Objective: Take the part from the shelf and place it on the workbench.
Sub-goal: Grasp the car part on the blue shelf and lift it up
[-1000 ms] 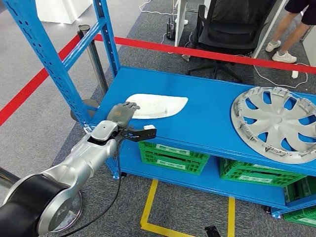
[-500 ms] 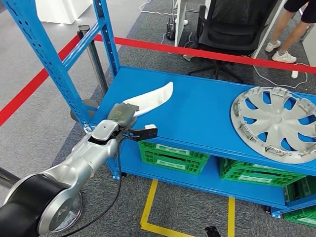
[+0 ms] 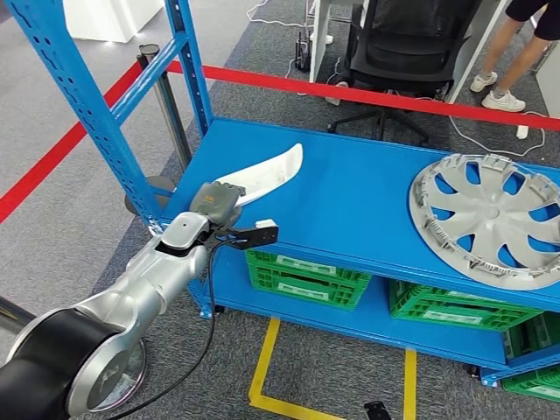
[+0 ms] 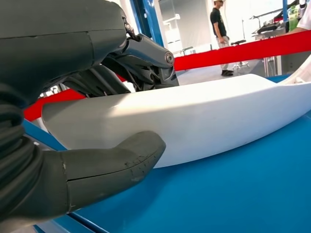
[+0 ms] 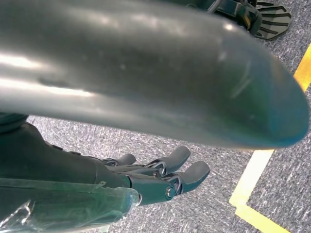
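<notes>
A long white curved part (image 3: 272, 170) stands tilted on its edge on the blue shelf (image 3: 356, 206), near the shelf's left front corner. My left hand (image 3: 215, 203) grips its near end. In the left wrist view the thumb (image 4: 110, 170) lies under the white part (image 4: 205, 116) and the dark fingers (image 4: 146, 58) lie over its top. My right hand (image 5: 161, 177) hangs above grey carpet, fingers stretched out and holding nothing.
A silver wheel cover (image 3: 486, 219) lies on the shelf's right side. Green crates (image 3: 307, 278) sit on the lower level. A blue upright (image 3: 86, 105) stands left of my arm. Behind the shelf run red barrier tape (image 3: 370, 94), an office chair (image 3: 409, 44) and a person's legs (image 3: 508, 79).
The white part lay flat a second ago; my left hand has closed on its near end and tipped it up on edge. Since half a second ago it has barely moved.
</notes>
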